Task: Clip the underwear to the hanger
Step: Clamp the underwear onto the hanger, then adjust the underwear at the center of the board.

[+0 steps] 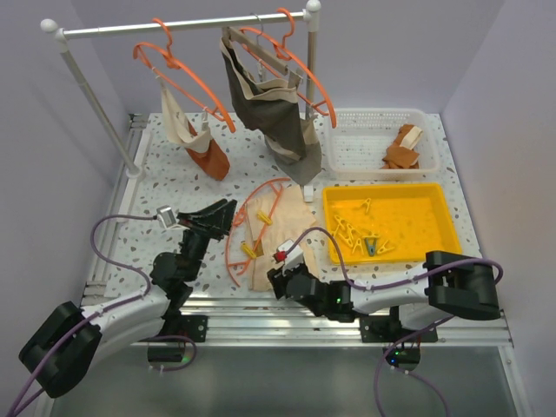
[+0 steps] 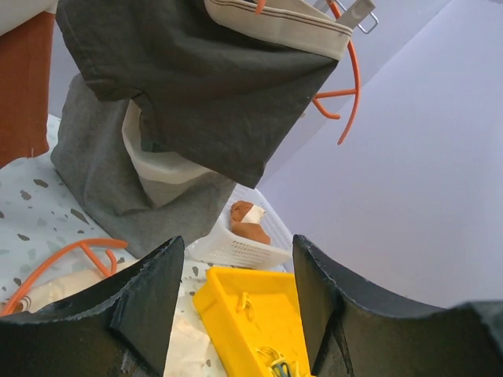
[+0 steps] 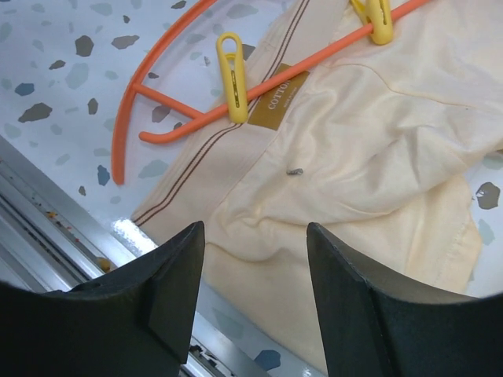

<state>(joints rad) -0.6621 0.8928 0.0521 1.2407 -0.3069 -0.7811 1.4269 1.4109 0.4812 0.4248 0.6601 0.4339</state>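
Note:
The cream underwear (image 1: 282, 230) lies flat on the table near the front edge. An orange hanger (image 1: 254, 207) lies across its waistband, with two yellow clips (image 1: 250, 252) on the bar over the cloth. The right wrist view shows the underwear (image 3: 369, 149), the hanger (image 3: 126, 110) and a clip (image 3: 232, 75) gripping bar and waistband. My right gripper (image 3: 253, 236) is open and empty just above the underwear's near edge; it also shows in the top view (image 1: 280, 276). My left gripper (image 1: 226, 210) is open and empty left of the hanger, raised and pointing toward the tray (image 2: 236, 245).
A yellow tray (image 1: 434, 195) with several clips sits at the right, and a white basket (image 1: 356, 148) with rust cloths behind it. A rail (image 1: 174, 26) at the back carries orange hangers with a dark garment (image 1: 274, 104) and a cream and rust cloth (image 1: 195, 139).

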